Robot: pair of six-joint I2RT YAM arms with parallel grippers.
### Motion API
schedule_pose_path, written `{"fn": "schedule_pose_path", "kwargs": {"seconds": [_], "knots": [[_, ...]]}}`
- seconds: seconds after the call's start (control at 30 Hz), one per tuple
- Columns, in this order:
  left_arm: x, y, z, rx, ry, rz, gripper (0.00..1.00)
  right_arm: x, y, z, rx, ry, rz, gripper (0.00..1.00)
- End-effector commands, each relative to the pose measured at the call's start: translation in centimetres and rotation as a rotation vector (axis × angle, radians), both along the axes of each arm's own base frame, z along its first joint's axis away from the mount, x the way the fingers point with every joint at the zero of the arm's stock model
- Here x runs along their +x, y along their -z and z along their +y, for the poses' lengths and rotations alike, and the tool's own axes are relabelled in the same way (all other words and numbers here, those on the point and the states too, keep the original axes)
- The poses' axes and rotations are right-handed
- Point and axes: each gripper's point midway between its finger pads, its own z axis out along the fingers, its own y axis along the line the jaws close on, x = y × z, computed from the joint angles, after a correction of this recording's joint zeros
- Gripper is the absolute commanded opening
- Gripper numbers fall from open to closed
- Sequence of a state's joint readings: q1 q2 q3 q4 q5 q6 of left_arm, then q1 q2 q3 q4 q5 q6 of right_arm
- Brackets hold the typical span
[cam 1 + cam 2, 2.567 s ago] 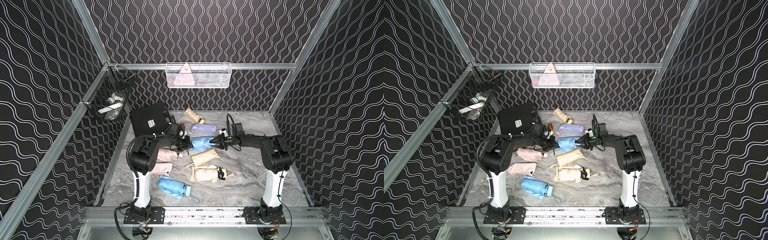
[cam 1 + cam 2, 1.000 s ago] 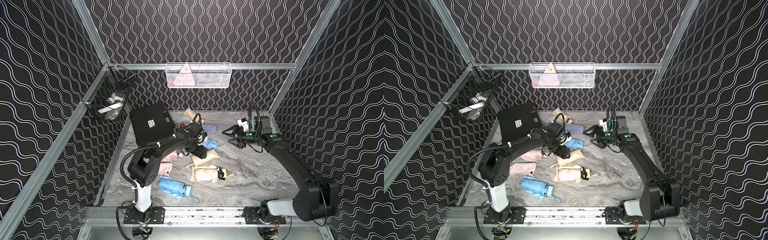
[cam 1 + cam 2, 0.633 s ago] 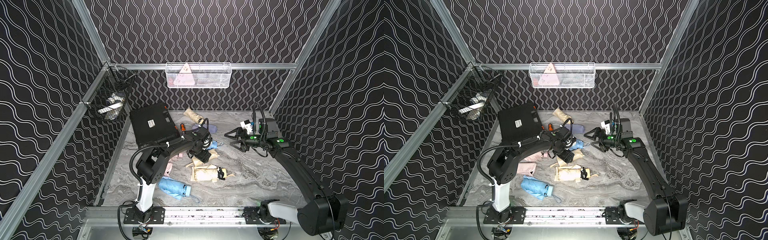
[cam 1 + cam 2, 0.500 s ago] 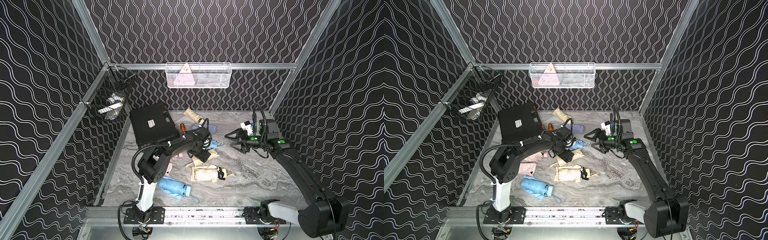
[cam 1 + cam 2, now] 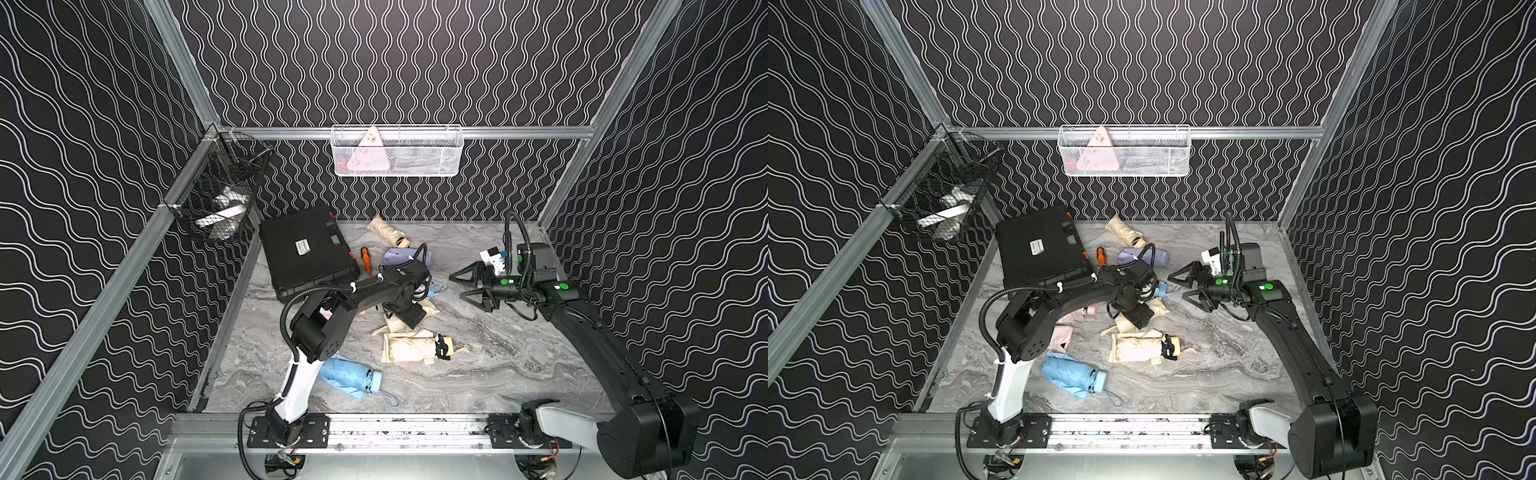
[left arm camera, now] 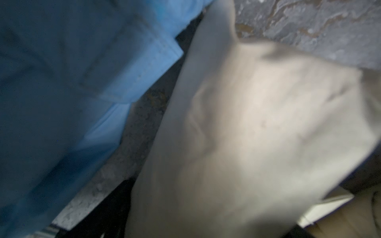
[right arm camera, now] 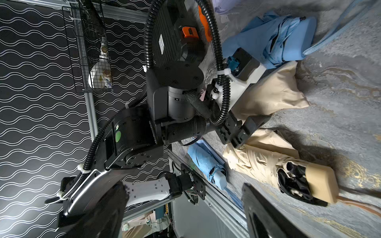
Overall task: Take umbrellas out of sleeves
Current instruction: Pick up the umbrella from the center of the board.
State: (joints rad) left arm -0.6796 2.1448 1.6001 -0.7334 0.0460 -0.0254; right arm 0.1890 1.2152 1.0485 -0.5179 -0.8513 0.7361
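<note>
Hovering spread, right pincer (image 5: 456,286) faces light blue umbrella (image 5: 432,289); left pincer (image 5: 411,321) spread over cream sleeve (image 5: 431,309).

A white wire basket (image 5: 397,151) hangs on the back wall's aluminium rail (image 5: 519,132). Around it, the walls (image 5: 395,62) are black with white wavy lines. Left of it and lower hangs a black mesh basket (image 5: 216,208); below it spreads a grey marbled tabletop (image 5: 498,361), evenly lit.

Cream umbrella (image 5: 405,348), light-blue umbrella (image 5: 349,376), grey marbled table (image 5: 498,365), black white-waved walls (image 5: 395,62).
</note>
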Motion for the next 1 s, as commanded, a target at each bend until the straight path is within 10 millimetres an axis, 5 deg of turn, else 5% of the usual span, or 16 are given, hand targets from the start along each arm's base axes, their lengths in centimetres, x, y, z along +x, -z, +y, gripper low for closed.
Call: {"fn": "schedule_pose_path", "kwargs": {"seconds": [0.0,0.3,0.53,0.8,0.97], "knots": [[-0.3,0.7,0.0,0.013,-0.002,0.025,0.78,0.0,-0.2,0.1,-0.004,-0.011,-0.007,0.89],[-0.5,-0.2,0.2,0.008,-0.009,0.021,0.37,0.0,0.0,0.0,-0.013,-0.007,-0.007,0.89],[-0.1,-3.9,-0.3,-0.047,-0.012,-0.035,0.33,0.0,-0.4,0.0,-0.011,-0.005,-0.015,0.89],[-0.8,-11.1,-0.9,-0.228,-0.086,-0.099,0.28,0.1,-1.1,-0.1,-0.006,0.007,-0.032,0.9],[-0.6,-15.1,0.5,-0.383,-0.267,-0.098,0.25,0.1,-1.6,0.0,-0.008,0.009,-0.049,0.9]]}}
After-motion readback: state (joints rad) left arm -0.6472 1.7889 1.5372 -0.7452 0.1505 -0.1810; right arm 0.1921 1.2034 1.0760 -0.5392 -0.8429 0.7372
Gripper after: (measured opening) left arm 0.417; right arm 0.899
